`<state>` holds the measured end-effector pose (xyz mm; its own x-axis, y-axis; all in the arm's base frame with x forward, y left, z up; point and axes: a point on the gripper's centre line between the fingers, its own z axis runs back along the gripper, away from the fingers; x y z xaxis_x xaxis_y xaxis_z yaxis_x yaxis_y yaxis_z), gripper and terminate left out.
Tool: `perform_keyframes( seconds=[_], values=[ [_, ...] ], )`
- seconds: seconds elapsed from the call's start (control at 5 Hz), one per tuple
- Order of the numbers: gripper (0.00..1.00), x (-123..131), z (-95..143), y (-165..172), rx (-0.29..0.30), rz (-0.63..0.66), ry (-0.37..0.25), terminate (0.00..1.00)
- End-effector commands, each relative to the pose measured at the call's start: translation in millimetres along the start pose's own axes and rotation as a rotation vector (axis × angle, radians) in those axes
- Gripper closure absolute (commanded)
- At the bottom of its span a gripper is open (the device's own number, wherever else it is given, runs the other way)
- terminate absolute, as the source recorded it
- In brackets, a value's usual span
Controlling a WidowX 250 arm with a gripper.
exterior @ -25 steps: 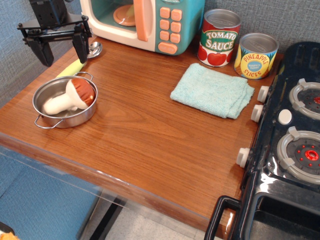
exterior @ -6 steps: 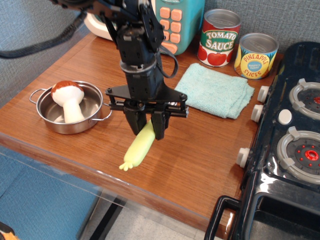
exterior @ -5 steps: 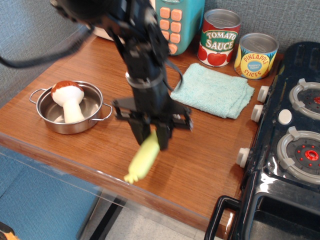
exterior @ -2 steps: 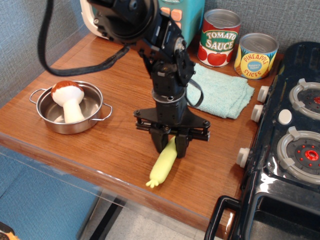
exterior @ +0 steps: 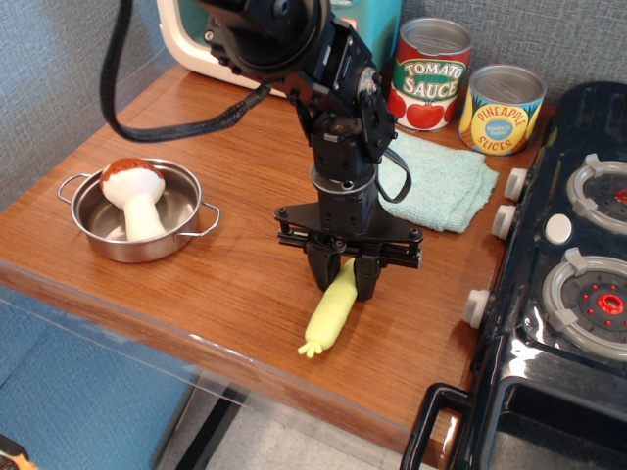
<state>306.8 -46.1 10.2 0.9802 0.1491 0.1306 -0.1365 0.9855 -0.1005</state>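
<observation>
Gripper [exterior: 345, 281], black with two fingers, points straight down over the wooden tabletop [exterior: 245, 284], its fingers closed on the upper end of a pale yellow-green toy vegetable, long and tapered [exterior: 329, 313]. Vegetable slants down and to the left from the fingers; its thick lower end touches or nearly touches the wood near the front edge, contact not certain. Black arm [exterior: 333, 108] rises behind the gripper toward the upper left, a black cable [exterior: 176, 122] looping off it.

Just behind and to the right of the gripper: folded light teal cloth [exterior: 443, 186], flat on the wood, partly hidden by the arm. Further back, beyond the cloth, two cans side by side against the grey wall: a red-and-green one labelled tomato sauce [exterior: 429, 73] and a yellow one labelled pineapple slices [exterior: 502, 110].

Left of the gripper, well apart: small steel pan with two loop handles [exterior: 98, 235], holding a toy mushroom with brown cap and white stem [exterior: 135, 199], cap leaning on the far rim.

Far back left, behind the arm: toy microwave in teal and cream [exterior: 196, 44], mostly hidden. Right of the gripper: black toy stove [exterior: 568, 294] with white knobs and grey burner rings.
</observation>
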Motion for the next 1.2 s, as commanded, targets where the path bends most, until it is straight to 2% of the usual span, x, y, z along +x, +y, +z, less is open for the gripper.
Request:
perform_keyframes(
  seconds=[0.0, 0.2, 0.4, 0.8, 1.0],
  values=[
    [0.0, -3, 36, -1, -0.026, -0.027, -0.07, 0.0],
    [0.0, 0, 75, -5, -0.06, -0.012, -0.122, 0.0],
    [0.0, 1, 93, -4, -0.068, -0.03, -0.121, 0.0],
    [0.0, 1, 93, -4, -0.068, -0.03, -0.121, 0.0],
    [0.0, 1, 93, -4, -0.068, -0.03, -0.121, 1.0]
  ],
)
